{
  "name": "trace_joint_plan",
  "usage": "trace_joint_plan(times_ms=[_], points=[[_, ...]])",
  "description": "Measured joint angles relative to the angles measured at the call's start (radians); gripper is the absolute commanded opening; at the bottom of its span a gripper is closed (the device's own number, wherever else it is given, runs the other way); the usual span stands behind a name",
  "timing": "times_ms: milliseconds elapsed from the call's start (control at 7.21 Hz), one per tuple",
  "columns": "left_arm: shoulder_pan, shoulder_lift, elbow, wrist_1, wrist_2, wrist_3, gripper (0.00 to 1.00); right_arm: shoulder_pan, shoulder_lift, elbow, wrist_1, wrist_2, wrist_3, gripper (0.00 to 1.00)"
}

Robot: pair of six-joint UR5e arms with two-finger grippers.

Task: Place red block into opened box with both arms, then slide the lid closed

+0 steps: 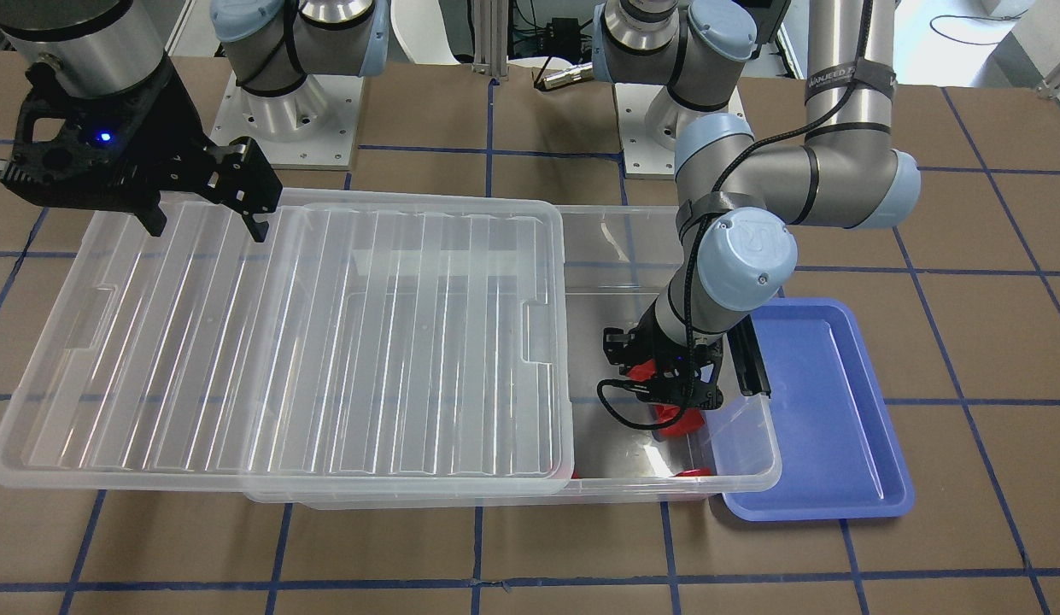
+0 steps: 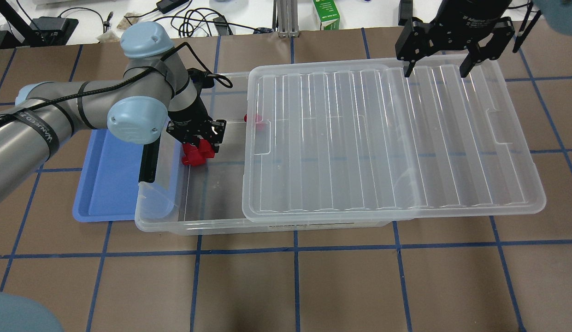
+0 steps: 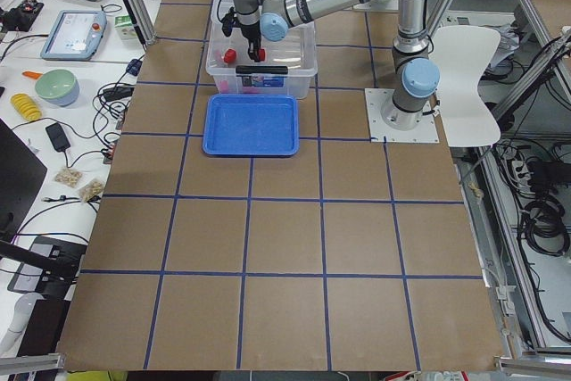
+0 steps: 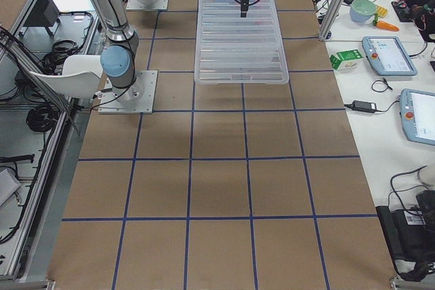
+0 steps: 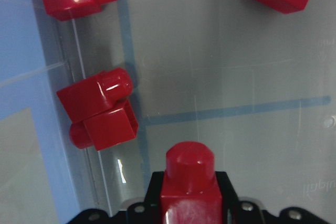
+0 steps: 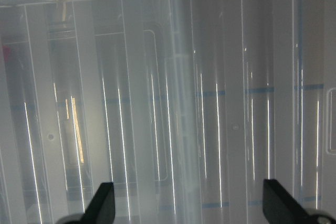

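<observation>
Red block [image 5: 189,179] in left claw [image 2: 198,138]; four other red pieces [image 5: 100,111] in box [image 2: 212,228].

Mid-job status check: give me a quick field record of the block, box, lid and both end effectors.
red block: held over the uncovered end of the box
left end effector: shut on red block
right end effector: open, above the lid, holding nothing
lid: covers most of the box, overhangs its end on the robot's right
box: uncovered at the blue tray end; other red blocks inside
</observation>
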Motion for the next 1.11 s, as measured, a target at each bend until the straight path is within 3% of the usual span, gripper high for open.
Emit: trace_joint_plan(times_ms=[1109], points=[[-0.022, -0.093, -0.015, 0.070, 0.011, 0.011, 0.00, 0.002, 0.007, -0.002, 0.001, 0.002, -0.007, 1.00]])
